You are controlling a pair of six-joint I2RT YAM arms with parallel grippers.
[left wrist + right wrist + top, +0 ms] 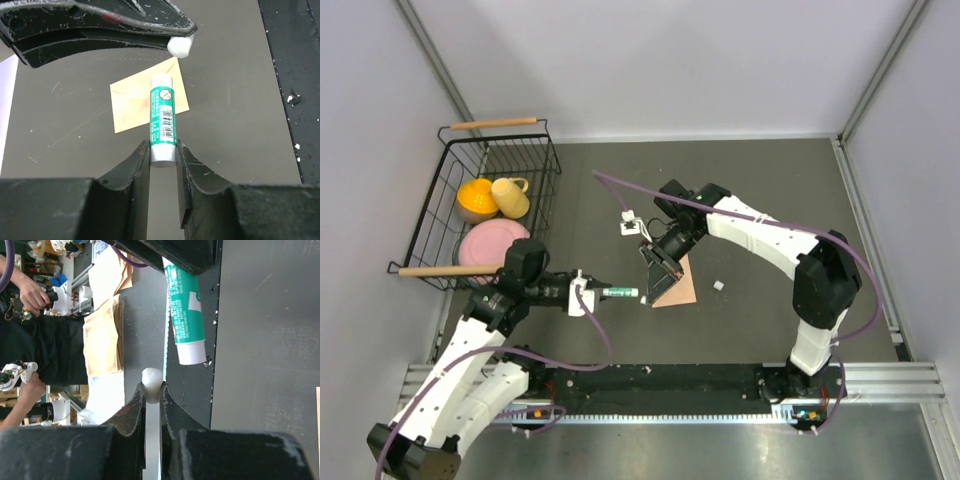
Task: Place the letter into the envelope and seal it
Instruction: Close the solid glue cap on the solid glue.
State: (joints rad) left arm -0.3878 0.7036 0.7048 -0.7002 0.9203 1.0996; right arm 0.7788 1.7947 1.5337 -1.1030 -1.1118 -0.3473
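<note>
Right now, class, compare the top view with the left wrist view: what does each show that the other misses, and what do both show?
Only the top view shows the wire basket holding a pink plate, a yellow cup and an orange bowl. Only the left wrist view shows the barcode on the glue stick. Both show the left hand gripping the glue stick, the white cap pinched in the right hand, and the envelope lying on the table.

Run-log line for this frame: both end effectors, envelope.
left end effector: shut on glue stick | right end effector: shut on white cap | envelope: flat on table, stick tip aimed at white cap
</note>
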